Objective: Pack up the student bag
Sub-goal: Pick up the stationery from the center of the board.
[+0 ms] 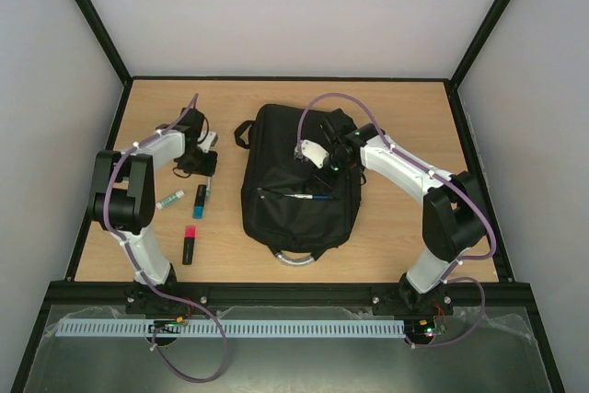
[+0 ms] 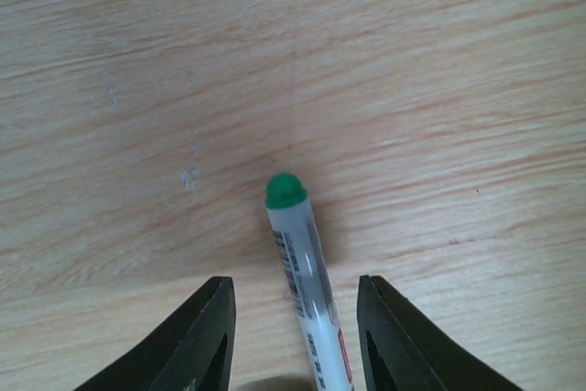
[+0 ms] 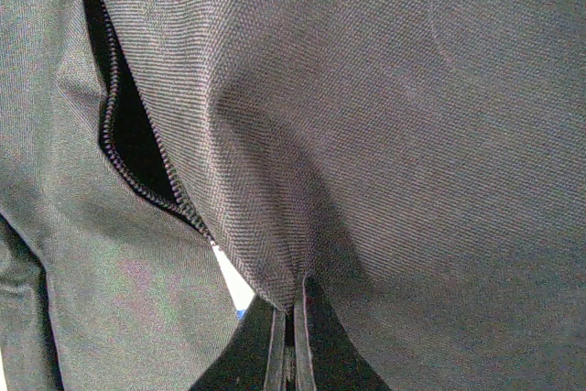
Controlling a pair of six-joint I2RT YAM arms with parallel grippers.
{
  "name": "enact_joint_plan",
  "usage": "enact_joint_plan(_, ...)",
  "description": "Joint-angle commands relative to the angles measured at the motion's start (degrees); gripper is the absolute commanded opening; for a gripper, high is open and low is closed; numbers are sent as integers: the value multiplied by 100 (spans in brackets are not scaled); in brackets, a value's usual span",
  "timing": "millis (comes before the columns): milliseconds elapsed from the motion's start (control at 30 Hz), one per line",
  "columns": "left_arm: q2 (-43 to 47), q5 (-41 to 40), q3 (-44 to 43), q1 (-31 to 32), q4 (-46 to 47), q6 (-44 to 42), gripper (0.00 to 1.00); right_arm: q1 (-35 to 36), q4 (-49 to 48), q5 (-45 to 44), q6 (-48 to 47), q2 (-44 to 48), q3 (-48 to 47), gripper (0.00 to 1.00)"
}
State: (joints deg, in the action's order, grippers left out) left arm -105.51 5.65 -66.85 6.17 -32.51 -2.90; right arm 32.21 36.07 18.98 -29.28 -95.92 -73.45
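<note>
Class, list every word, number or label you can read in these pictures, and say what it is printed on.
Nothing can be read.
On the green-capped marker: a barcode and small print, too blurred to read.
On the student bag: no lettering shows.

The left arm (image 1: 143,250) and right arm (image 1: 396,163) pair white shells with black joints and looping purple cables (image 1: 207,356). The left gripper (image 2: 295,283) has matte black wedge fingers (image 2: 206,341); lower right, perhaps a green light (image 1: 423,325).
</note>
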Motion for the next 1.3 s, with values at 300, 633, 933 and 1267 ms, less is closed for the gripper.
enact_joint_plan(300,526,-215,385,140,64,-46,40,40,475,270,115,-84,-89,1)
enact_joint_plan(633,438,-235,497,461,221,-114,37,40,491,284,130,-55,-68,1)
enact_joint_plan(933,424,-179,521,901,210,-195,34,41,497,220,115,20,-4,1)
enact_joint_plan(1267,733,-655,582,965,-76,-405,42,40,499,212,123,54,21,1)
